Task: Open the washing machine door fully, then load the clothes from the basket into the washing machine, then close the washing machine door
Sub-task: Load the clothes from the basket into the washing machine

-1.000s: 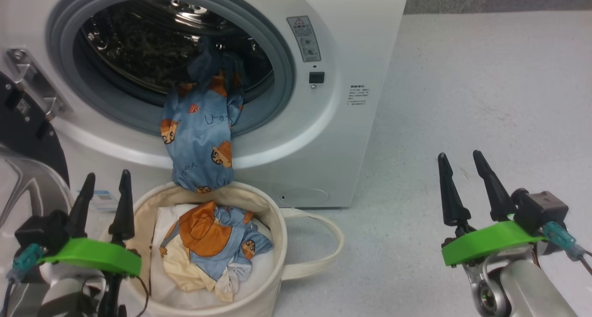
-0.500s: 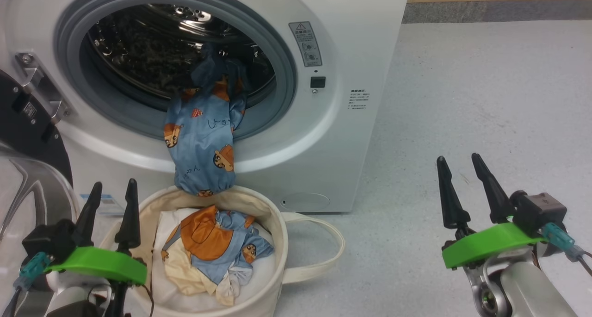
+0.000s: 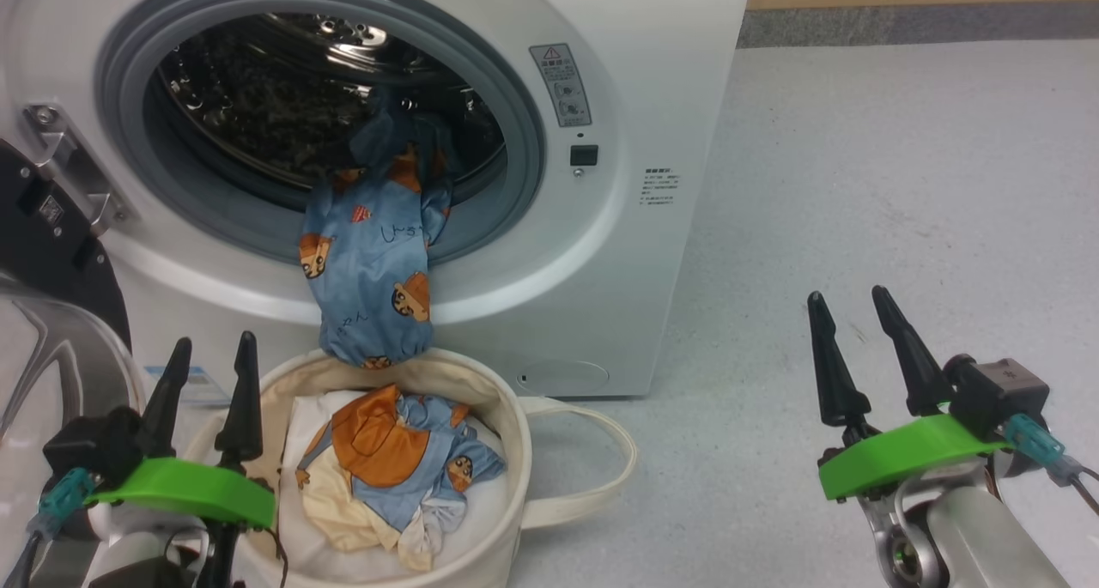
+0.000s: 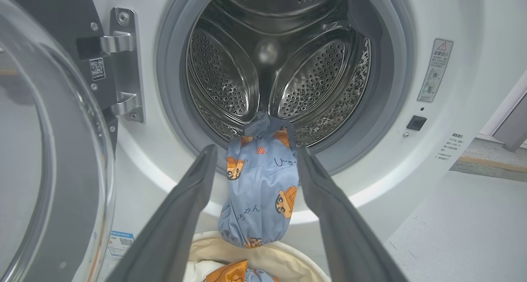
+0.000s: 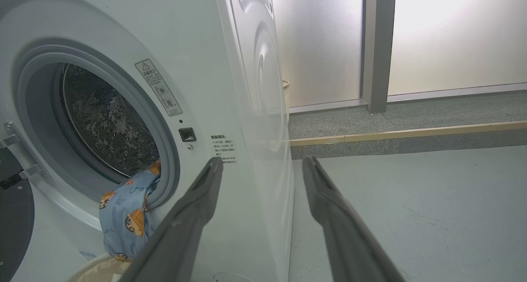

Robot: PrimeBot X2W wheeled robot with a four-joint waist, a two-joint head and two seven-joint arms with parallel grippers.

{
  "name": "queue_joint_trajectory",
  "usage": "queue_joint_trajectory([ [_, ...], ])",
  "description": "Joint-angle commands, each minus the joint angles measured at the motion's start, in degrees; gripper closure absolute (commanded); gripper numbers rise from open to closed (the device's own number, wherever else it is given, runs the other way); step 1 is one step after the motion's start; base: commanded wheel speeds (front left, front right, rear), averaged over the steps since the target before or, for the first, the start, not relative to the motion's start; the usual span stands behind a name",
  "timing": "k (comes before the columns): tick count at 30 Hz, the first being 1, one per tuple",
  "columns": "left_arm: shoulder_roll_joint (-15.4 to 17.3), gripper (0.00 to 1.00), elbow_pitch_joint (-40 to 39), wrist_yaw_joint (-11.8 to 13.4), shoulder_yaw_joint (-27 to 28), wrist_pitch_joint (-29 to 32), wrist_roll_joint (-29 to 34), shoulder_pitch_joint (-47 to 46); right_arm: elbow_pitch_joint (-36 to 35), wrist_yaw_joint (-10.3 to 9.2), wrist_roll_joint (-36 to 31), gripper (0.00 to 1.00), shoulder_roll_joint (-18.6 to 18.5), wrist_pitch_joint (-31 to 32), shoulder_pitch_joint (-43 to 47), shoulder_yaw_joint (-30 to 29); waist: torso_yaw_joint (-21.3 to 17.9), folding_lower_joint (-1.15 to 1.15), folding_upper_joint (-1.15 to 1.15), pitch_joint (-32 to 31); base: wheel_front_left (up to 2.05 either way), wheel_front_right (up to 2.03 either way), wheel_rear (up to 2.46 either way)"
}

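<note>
The left gripper (image 3: 215,341) and right gripper (image 3: 846,294) gape empty (blue garment (image 3: 369,270) droops over the gasket (image 3: 219,212) lip) beside open floor (image 3: 859,184).

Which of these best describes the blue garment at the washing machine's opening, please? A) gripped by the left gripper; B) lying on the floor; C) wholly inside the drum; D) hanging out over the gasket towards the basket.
D: the blue garment trails from the drum over the gasket, its end at the basket rim.

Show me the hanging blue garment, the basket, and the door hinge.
hanging blue garment (image 3: 369,270), head view, its printed middle.
basket (image 3: 513,494), head view, its outer right wall.
door hinge (image 4: 125,68), left wrist view, its metal plate.
</note>
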Motion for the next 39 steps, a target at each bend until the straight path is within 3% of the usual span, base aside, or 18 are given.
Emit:
queue_joint_trajectory([
  [1, 1.1, 0.0, -2.0, -0.3, 2.0, -0.5, 0.4, -0.8, -1.7, 0.02, 0.2, 0.0, -0.7, -0.7, -0.2, 1.0, 0.0, 0.0, 0.0, 0.2, 0.0, 0.0, 0.0],
  [39, 0.4, 0.0, -0.3, -0.3, 2.0, -0.5, -0.1, -2.4, -2.5, 0.02, -0.2, 0.0, 0.1, -0.7, -1.7, 0.9, -1.6, 0.0, 0.0, 3.3, 0.0, 0.0, 0.0],
])
